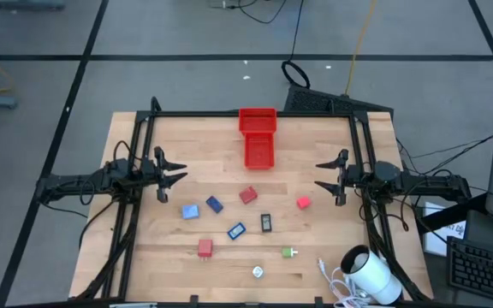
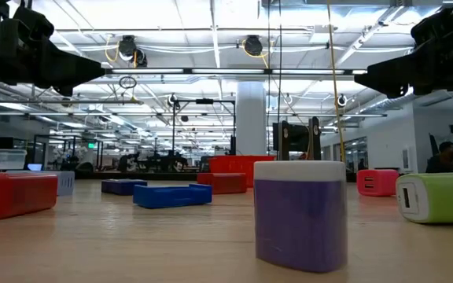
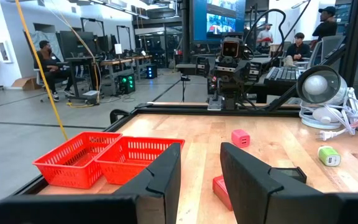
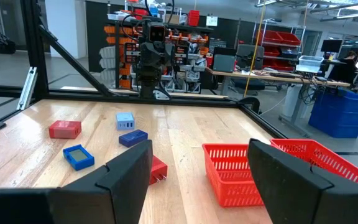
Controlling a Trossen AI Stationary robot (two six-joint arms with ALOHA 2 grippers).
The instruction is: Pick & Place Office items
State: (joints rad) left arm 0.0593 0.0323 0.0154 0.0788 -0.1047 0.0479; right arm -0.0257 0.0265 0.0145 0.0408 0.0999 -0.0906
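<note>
Small office items lie scattered flat on the wooden table: light-blue [image 1: 190, 210], dark blue [image 1: 214, 204], red [image 1: 247, 196], pinkish red [image 1: 303, 203], black [image 1: 266, 222], blue [image 1: 236, 230], another red [image 1: 205, 248], green-white [image 1: 290, 252] and whitish [image 1: 258, 272]. The red two-compartment tray [image 1: 258, 137] sits near the far edge. My left gripper [image 1: 174, 171] hovers open at the table's left side. My right gripper [image 1: 323, 175] hovers open at the right side. Both stay above the table and touch nothing. The right wrist view shows the tray [image 4: 272, 165] between that gripper's fingers.
A big white cylinder [image 1: 373, 274] with a white cable lies at the near right corner. A black frame [image 1: 255, 114] runs along the far and side edges. Bare wood shows between the tray and the items. People sit at desks in the room beyond the table.
</note>
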